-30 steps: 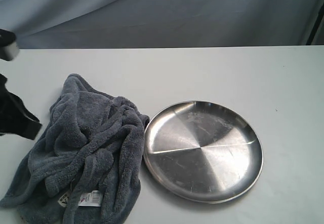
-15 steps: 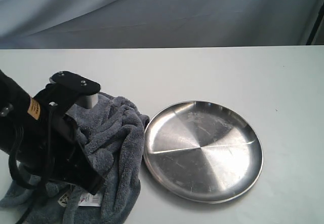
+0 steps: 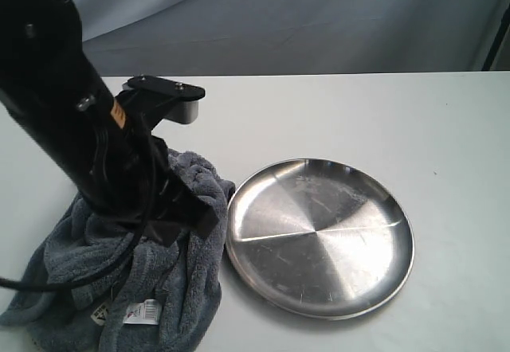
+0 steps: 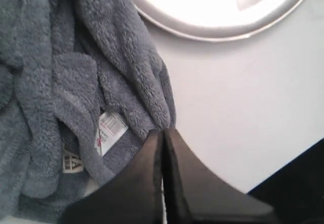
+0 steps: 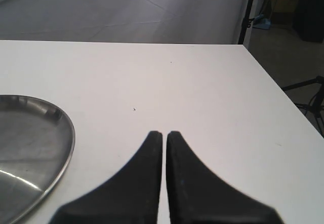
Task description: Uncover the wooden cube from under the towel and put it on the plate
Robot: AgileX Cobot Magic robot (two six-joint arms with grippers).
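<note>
Hanging closed and empty over the towel (image 4: 76, 82), the left gripper (image 4: 163, 132) should be opened before a fold is pinched.

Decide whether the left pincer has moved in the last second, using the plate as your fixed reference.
Yes. The left pincer has swung in from the far left toward the plate and now hangs over the towel, close to the plate's rim.

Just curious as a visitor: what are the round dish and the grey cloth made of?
The plate looks like steel or similar metal: shiny, reflective, finely scratched. The towel seems a fluffy fleece-like fabric: fuzzy pile, soft crumpled folds; exact fibre unclear.
</note>
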